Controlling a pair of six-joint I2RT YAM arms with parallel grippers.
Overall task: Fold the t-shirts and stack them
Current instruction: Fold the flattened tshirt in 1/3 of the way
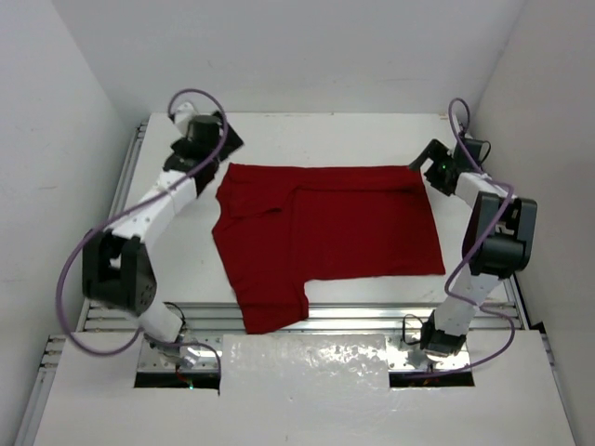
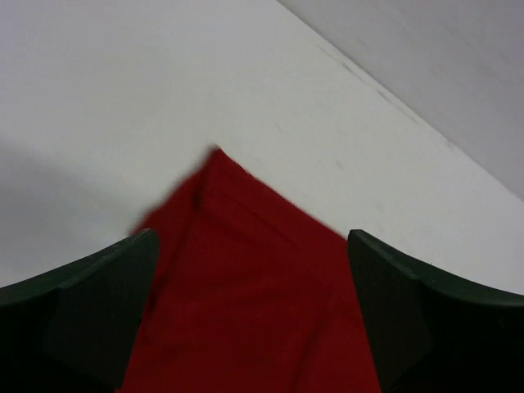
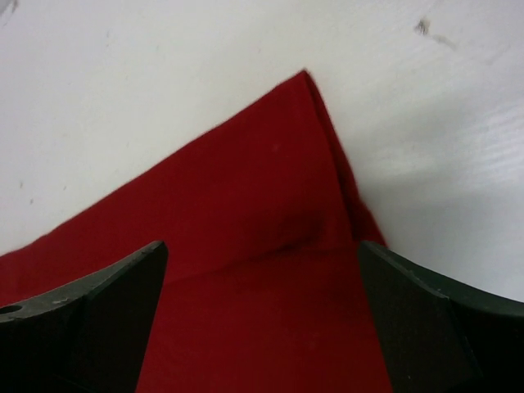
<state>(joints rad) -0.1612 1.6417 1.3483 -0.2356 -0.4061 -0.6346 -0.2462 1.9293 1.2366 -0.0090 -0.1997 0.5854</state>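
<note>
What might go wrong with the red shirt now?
1. The left gripper and right gripper are open, with the t-shirt's far corners lying below their fingers. If they close on only one layer, the fold could slip apart.
2. The shirt's near flap lies over the metal rails at the table edge, and it might snag when pulled.

Corner of a plain dark red cloth t-shirt point(image 2: 246, 319) on the white surface point(image 2: 123, 90), below my end effector's point(image 2: 252, 241) parted fingers point(image 2: 90, 311).
</note>
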